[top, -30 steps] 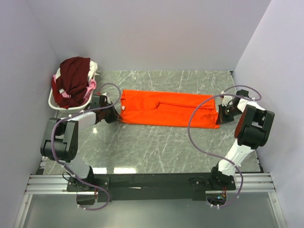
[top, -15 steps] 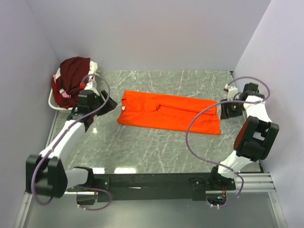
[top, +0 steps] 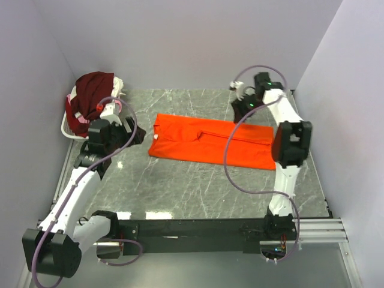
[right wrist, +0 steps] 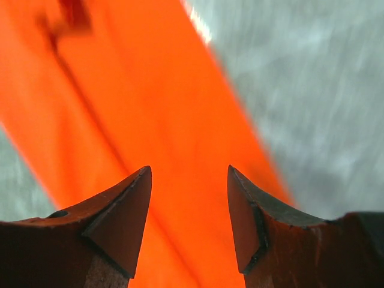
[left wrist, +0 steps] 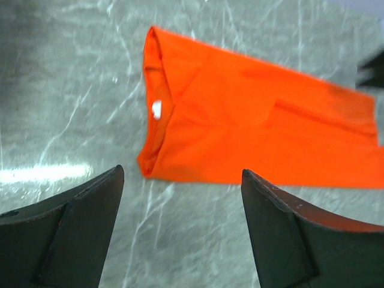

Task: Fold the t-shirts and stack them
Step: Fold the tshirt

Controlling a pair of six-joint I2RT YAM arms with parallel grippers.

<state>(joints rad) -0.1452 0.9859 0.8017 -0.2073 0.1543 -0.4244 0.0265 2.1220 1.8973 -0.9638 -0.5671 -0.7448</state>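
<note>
The left hand (left wrist: 181, 174) is open, its two dark fingers (left wrist: 84, 222) spread wide with nothing between them. It hangs over bare table (left wrist: 72, 90) just off the left end of the orange t-shirt (left wrist: 252, 138), apart from the cloth. In its wrist view the shirt's near left corner sits between the fingertips, and a small white label (left wrist: 156, 108) shows inside the collar end.

The right hand (right wrist: 188, 171) is also open and holds nothing. Its wrist view is blurred, but orange cloth fills the space under and between the fingers (right wrist: 123, 222), with grey marble to the right. From above, this hand sits at the far edge of the shirt's right part.

The orange t-shirt (top: 210, 141) lies flat in the middle of the grey marble table (top: 192, 186), folded into a long band running left to right, with a crease line along its length.

At the far left corner stands a white wire basket (top: 67, 127), heaped with a maroon t-shirt (top: 91, 96) on top and some white cloth (top: 118, 84) at its right side; the left arm partly hides the basket's front
</note>
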